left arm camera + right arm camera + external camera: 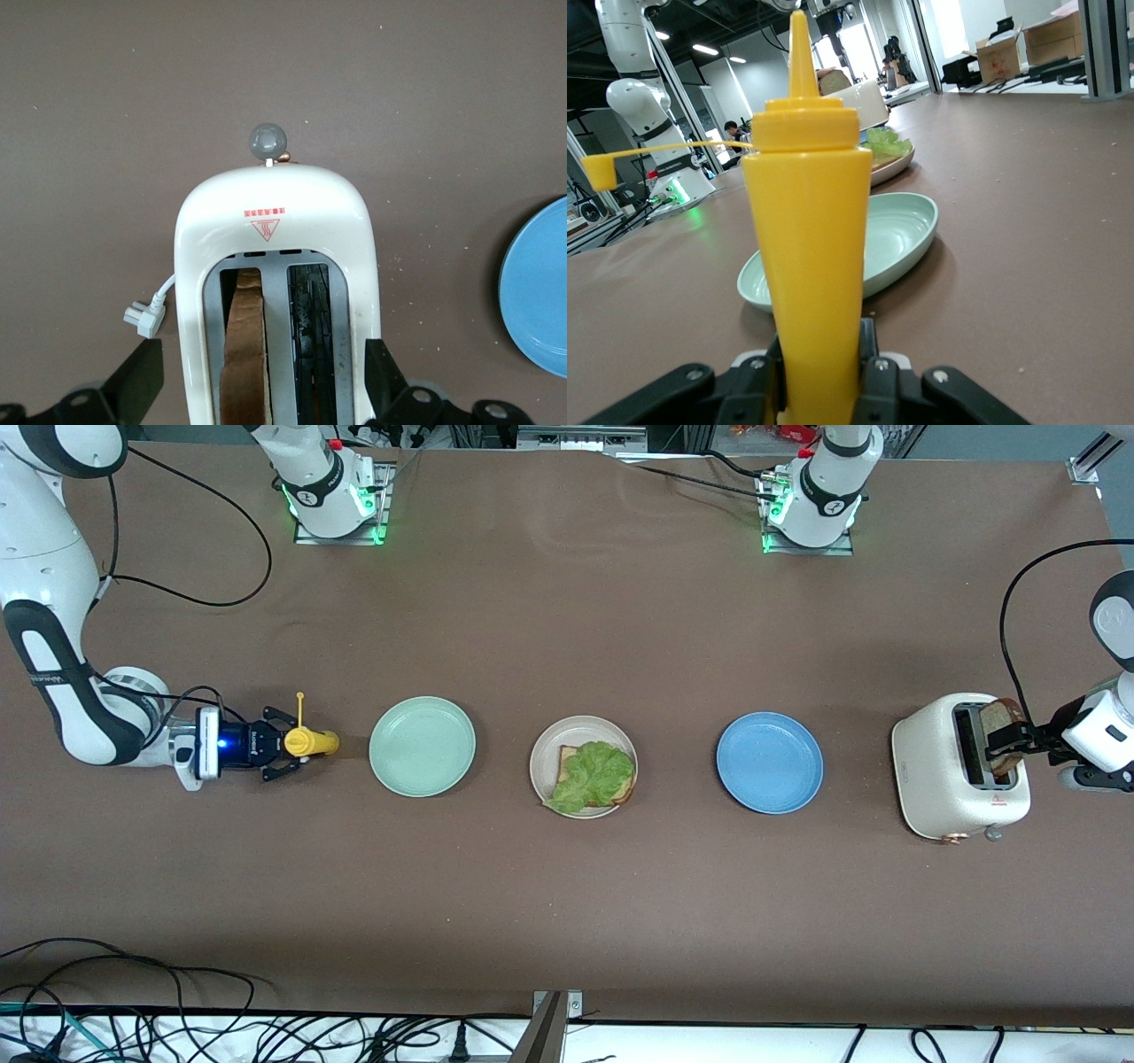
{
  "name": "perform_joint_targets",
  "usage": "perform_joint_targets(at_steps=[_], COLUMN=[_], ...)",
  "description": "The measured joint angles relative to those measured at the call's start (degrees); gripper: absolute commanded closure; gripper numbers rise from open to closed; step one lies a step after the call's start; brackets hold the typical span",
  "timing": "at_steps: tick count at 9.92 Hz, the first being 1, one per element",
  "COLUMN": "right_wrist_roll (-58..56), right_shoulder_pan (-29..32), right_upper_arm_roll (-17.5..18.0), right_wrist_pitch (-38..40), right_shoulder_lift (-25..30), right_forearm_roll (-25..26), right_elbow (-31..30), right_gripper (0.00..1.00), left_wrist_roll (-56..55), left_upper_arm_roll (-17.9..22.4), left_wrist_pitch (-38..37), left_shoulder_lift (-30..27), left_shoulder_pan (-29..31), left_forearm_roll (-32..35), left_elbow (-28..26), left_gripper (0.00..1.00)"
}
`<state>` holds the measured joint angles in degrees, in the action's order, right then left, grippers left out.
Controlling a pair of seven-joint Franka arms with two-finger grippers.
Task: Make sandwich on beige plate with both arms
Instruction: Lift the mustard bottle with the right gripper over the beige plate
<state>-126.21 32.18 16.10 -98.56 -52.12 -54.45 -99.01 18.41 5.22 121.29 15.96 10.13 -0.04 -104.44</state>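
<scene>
The beige plate (pixel 542 748) lies mid-table with a bread slice (pixel 565 762) on it, and a ruffled green lettuce leaf (pixel 592 776) lies on that slice. A second browned slice (pixel 1004 726) (pixel 243 354) stands in one slot of the white toaster (pixel 939 771) (pixel 275 221). Over the toaster hangs my left gripper (pixel 1010 746) (pixel 263 390), open, its fingers (pixel 142 382) wide on either side of the browned slice. My right gripper (pixel 285 744) (pixel 819 376) is low at the right arm's end of the table. It is shut on a yellow squeeze bottle (pixel 312 741) (pixel 806 248).
A mint green plate (pixel 422 746) (pixel 899 232) lies between the bottle and the beige plate. A blue plate (pixel 769 762) (pixel 539 288) lies between the beige plate and the toaster. The bottle's cap (pixel 300 696) sticks out sideways on its tether. The toaster's plug (pixel 142 316) rests beside it.
</scene>
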Motion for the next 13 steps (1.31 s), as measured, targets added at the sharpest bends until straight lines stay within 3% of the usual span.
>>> perform_joint_targets(at_steps=[4,8,10,13], right_wrist_roll=[7.0,18.5,26.6,41.9], right_shoulder_pan=[-3.9,-11.0,-16.6,-24.4], right_upper_arm_roll=[1.5,1.8,1.8,1.8], right_wrist_pitch=[-5.3,-14.7,-21.9,-32.6], right_shoulder_lift=[3.5,12.9,14.8,14.9], right_forearm_roll=[-0.2,2.1,8.4,22.7], right_elbow=[1.7,2.4,4.9,8.5], right_gripper=[1.0,1.0,1.0,1.0], left_wrist_roll=[0.0,0.0,0.0,0.0], left_upper_arm_roll=[0.0,0.0,0.0,0.0], left_wrist_pitch=[0.0,0.0,0.0,0.0], left_shoulder_lift=[0.0,0.0,0.0,0.0], left_shoulder_pan=[0.0,0.0,0.0,0.0], left_forearm_roll=[0.0,0.0,0.0,0.0], left_elbow=[0.0,-0.1,-0.1,-0.2], left_gripper=[0.0,0.0,0.0,0.0])
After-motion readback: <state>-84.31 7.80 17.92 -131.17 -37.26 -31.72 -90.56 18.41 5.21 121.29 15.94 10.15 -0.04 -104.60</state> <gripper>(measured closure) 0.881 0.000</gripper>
